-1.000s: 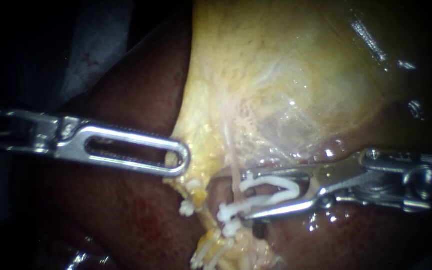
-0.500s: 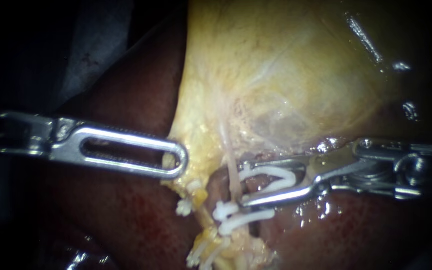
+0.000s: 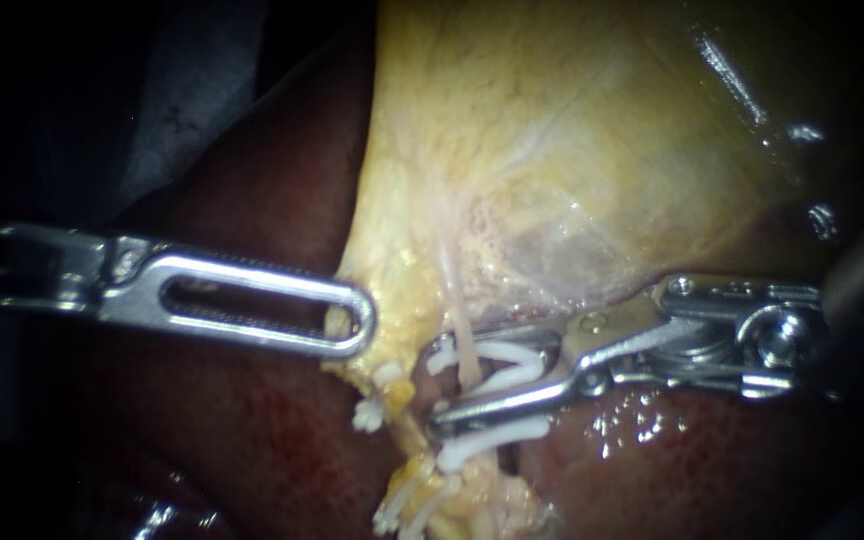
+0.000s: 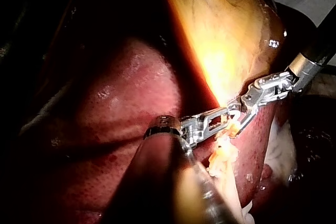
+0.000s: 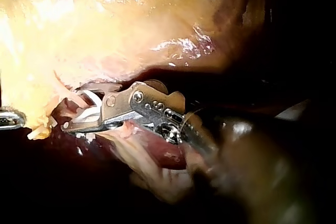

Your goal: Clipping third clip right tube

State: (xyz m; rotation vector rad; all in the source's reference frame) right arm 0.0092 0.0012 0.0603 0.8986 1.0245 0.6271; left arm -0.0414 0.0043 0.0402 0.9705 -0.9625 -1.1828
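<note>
Thin pale-pink right tube [image 3: 464,345] below the glistening yellow gallbladder [image 3: 572,150], straddled by an open white plastic clip [image 3: 507,355].
Comes down from the gallbladder's lower edge and passes between the two legs of that clip, carried in the slim silver right instrument [image 3: 437,385] just below the gallbladder; jaws standing apart, both bearing on the clip, not yet squeezed flat. Further below the gallbladder, on the same tube: another white clip [image 3: 492,440], closed. At the gallbladder's lower left edge: slotted silver left instrument [image 3: 352,325], jaws clamped together on the gallbladder's yellow rim. Beneath and beside the gallbladder: dark red liver [image 3: 252,420].
</note>
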